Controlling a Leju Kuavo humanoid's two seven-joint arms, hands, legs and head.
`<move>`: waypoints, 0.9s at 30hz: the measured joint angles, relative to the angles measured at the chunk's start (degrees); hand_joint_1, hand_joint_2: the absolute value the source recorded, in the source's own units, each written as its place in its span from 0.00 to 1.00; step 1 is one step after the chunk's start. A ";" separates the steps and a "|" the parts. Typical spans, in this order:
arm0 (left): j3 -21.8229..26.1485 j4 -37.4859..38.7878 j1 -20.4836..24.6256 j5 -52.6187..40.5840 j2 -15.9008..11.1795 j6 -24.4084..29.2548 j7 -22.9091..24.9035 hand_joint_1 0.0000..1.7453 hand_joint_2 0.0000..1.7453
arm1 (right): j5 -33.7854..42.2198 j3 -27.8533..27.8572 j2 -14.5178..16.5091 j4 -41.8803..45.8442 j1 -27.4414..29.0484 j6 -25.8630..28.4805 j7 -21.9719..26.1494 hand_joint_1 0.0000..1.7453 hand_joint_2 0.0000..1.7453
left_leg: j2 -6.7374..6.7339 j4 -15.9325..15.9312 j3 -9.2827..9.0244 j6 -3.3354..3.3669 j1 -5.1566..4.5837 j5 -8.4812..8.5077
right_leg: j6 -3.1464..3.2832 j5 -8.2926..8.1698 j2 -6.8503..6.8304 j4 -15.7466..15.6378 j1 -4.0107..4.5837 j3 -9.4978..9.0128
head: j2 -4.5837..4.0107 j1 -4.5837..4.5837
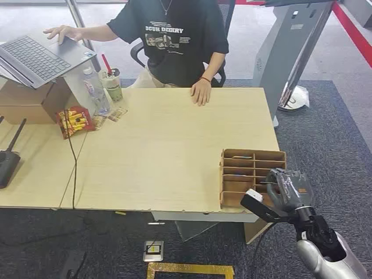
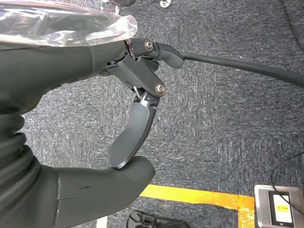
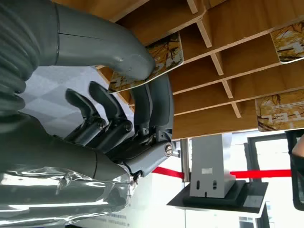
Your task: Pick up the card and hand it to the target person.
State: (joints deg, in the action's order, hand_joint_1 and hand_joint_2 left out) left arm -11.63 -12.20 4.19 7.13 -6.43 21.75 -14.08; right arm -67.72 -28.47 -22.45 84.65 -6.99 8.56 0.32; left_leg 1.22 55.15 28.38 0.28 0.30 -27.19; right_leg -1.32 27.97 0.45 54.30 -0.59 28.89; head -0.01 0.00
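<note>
An office: light wooden desks stand on grey carpet, with an open laptop propped on a cardboard box. A person sits in an office chair behind the desk, beside a drink cup and snack box.

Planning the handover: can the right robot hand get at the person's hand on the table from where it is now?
Probably not yet. The right robot hand pinches a card at the rack; the person's hand rests across bare table, seemingly beyond reach.
</note>
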 joint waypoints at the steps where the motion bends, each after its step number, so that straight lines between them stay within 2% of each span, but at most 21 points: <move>1: 0.00 0.01 0.00 0.00 0.00 0.00 0.01 0.00 1.00 | -0.17 0.00 0.00 0.03 0.00 0.00 -0.09 0.99 1.00 | 0.00 0.00 0.00 0.00 0.00 0.00 | 0.00 0.00 0.00 0.00 0.00 0.00 | 0.00 0.00; 14: -0.02 0.02 0.01 -0.30 0.10 0.00 0.06 0.00 1.00 | -1.44 1.77 -0.03 3.09 0.19 0.19 -0.72 0.99 1.00 | -0.01 0.00 -0.01 0.00 0.00 0.00 | 0.00 0.00 0.01 0.00 0.00 0.03 | 0.01 0.01; 27: -0.07 0.03 -0.05 -0.28 0.09 0.00 0.16 0.00 1.00 | 5.38 11.23 -1.50 16.76 0.46 -1.43 4.34 1.00 1.00 | -0.02 0.01 0.00 0.00 0.00 0.00 | 0.00 -0.01 0.02 0.00 0.00 0.02 | 0.00 0.00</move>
State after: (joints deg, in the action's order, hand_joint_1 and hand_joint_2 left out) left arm -11.69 -12.16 4.15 6.84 -6.33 21.75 -13.92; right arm -62.35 -17.24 -23.95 101.41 -6.53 7.13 4.66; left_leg 1.20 55.16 28.38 0.28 0.29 -27.19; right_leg -1.31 27.96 0.47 54.30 -0.60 28.92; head -0.01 0.00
